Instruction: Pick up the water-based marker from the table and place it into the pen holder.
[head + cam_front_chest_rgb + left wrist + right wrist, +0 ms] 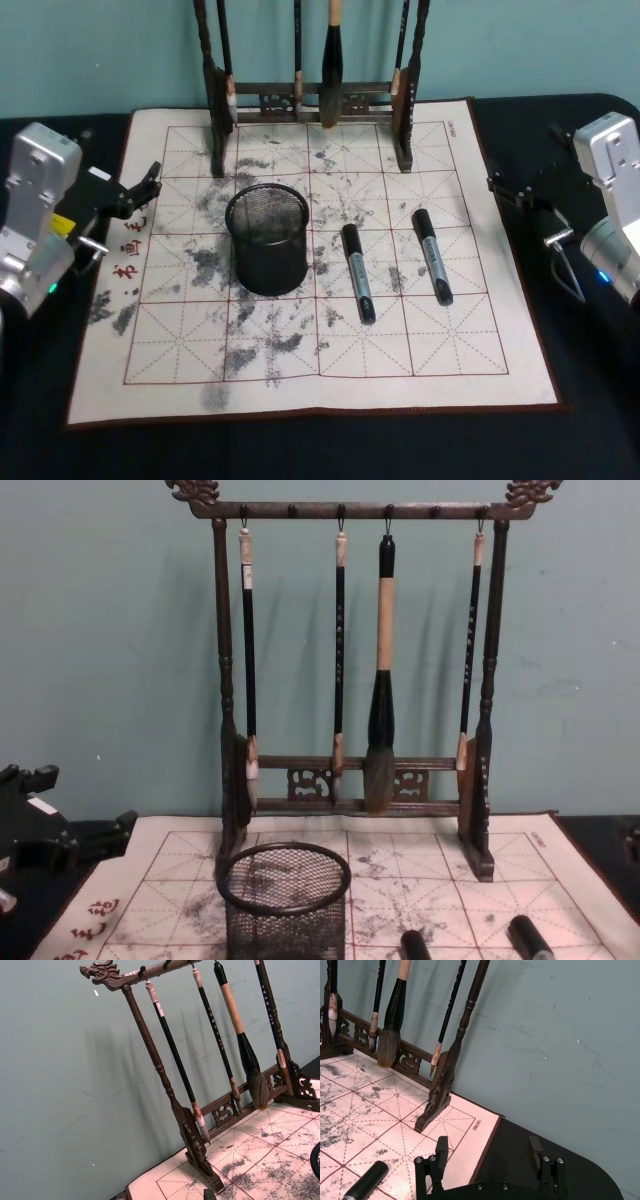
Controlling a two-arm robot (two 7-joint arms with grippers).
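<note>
Two black markers with grey labels lie on the calligraphy mat, one (358,272) just right of the pen holder and one (432,256) farther right. Their far ends, left (414,945) and right (531,936), also show in the chest view. The pen holder (267,238) is a round black wire-mesh cup standing upright at mid-mat, seen again as the pen holder (285,900). My left gripper (147,190) hovers open at the mat's left edge. My right gripper (506,188) is open at the right edge, and in the right wrist view this gripper (488,1147) holds nothing, with a marker end (367,1182) nearby.
A tall dark wooden brush rack (312,100) with several hanging brushes stands at the mat's back edge, seen again as the rack (350,680). The ink-stained gridded mat (330,370) lies on a black table. A teal wall stands close behind.
</note>
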